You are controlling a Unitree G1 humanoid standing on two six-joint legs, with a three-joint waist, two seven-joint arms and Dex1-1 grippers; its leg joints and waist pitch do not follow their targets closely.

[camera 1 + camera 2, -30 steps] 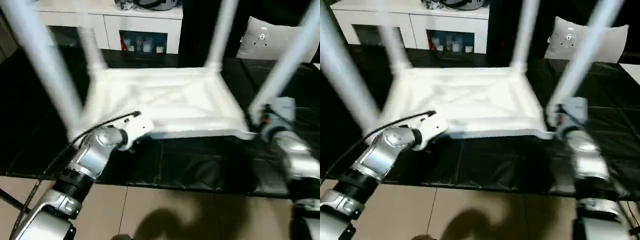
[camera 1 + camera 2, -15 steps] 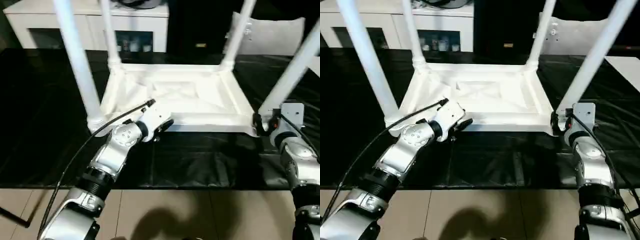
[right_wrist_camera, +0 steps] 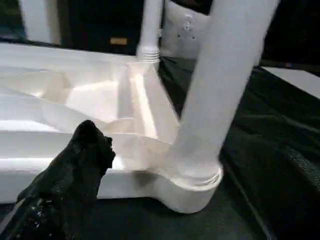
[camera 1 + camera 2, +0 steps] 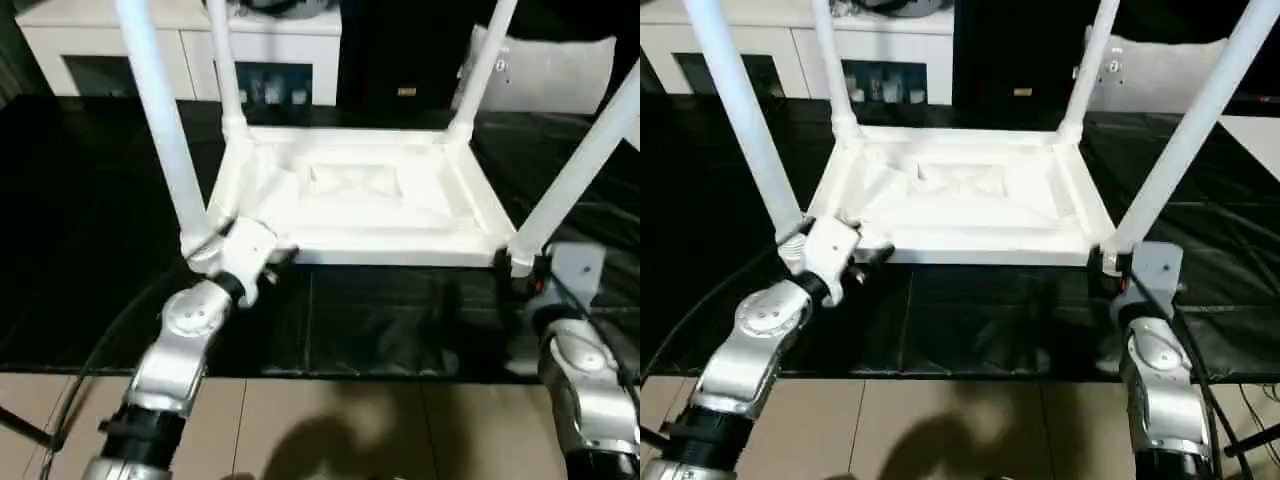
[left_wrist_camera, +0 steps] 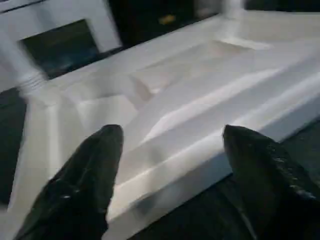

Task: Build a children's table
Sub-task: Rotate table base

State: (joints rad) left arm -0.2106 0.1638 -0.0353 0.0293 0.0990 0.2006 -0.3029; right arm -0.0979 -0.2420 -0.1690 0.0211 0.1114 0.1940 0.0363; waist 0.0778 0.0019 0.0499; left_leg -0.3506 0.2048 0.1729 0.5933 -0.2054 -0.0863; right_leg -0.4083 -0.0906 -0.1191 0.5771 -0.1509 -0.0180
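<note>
Black mat point(image 4: 400, 320): spread under both grippers on the work table; a fold could be caught and dragged if a gripper is lowered too far.
Children's table point(image 4: 360, 200): laid upside down on the mat just ahead of both grippers, all four legs seated and pointing up. It could be tipped or slid if it is pushed from one side only.
Near-left leg point(image 4: 165, 130): just beside the left gripper; it could be knocked askew in its socket by a sideways swing.
Near-right leg point(image 3: 225, 90): close beside the right gripper, with the same risk.
Left gripper point(image 5: 172, 132): fingers apart, nothing held, the tabletop's near rim just ahead. A shallow bite on that rim could slip.
Right gripper point(image 4: 1108, 265): jaws wide, nothing clamped, at the near-right corner socket. An uneven lift is judged likely if only one side is gripped.
</note>
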